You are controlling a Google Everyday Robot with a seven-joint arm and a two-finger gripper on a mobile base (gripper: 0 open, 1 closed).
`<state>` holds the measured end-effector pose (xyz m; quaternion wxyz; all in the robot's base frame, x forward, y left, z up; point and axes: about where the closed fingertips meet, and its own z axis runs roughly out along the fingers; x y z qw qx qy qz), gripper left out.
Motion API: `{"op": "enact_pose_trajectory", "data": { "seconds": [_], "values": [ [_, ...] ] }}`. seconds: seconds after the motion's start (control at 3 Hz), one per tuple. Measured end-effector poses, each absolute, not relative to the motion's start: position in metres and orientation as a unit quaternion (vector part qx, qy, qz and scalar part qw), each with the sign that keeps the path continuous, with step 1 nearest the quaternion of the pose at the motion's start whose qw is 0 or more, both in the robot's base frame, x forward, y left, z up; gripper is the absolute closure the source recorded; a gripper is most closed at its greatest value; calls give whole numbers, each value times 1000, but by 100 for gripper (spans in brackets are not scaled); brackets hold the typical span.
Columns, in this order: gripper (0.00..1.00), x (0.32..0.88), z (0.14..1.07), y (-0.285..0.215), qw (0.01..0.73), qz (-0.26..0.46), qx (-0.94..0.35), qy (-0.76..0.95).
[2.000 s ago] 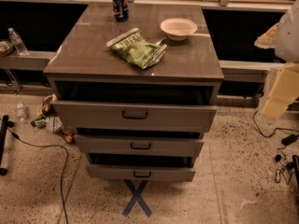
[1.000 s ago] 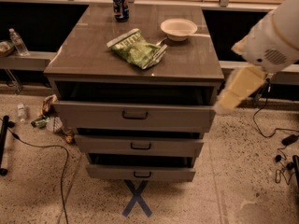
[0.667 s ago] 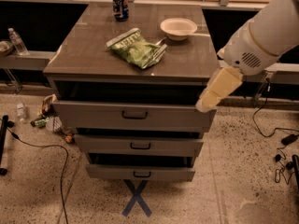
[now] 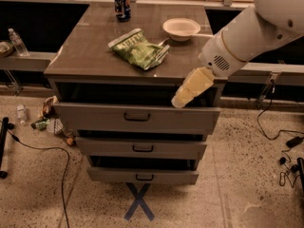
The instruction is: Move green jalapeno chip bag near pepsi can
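1. The gripper (image 4: 190, 90) hangs at centre right of the frame, above the cabinet top near its front edge and over the open top drawer (image 4: 137, 117). It is spread wide open.
2. The bag (image 4: 139, 49) lies upper centre on the cabinet top, apart from the can (image 4: 122, 4) at the top edge.
3. Dropping lower from this spot, the gripper could clip the cabinet edge.
4. The bowl (image 4: 181, 28) sits just right of the bag, so a reach from the right could knock it.
5. Crumpled foil may slip from a shallow pinch, and an overshoot could topple the can.
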<state>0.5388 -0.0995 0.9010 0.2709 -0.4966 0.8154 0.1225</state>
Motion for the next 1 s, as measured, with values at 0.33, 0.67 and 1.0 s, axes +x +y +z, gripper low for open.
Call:
{"op": "enact_pose_trajectory", "data": {
  "seconds": [0.33, 0.67, 1.0],
  "values": [
    [0, 542, 908, -94, 293, 126, -472, 822],
    [0, 568, 922, -73, 348, 151, -434, 817],
    [0, 614, 928, -45, 408, 187, -379, 809]
  ]
}}
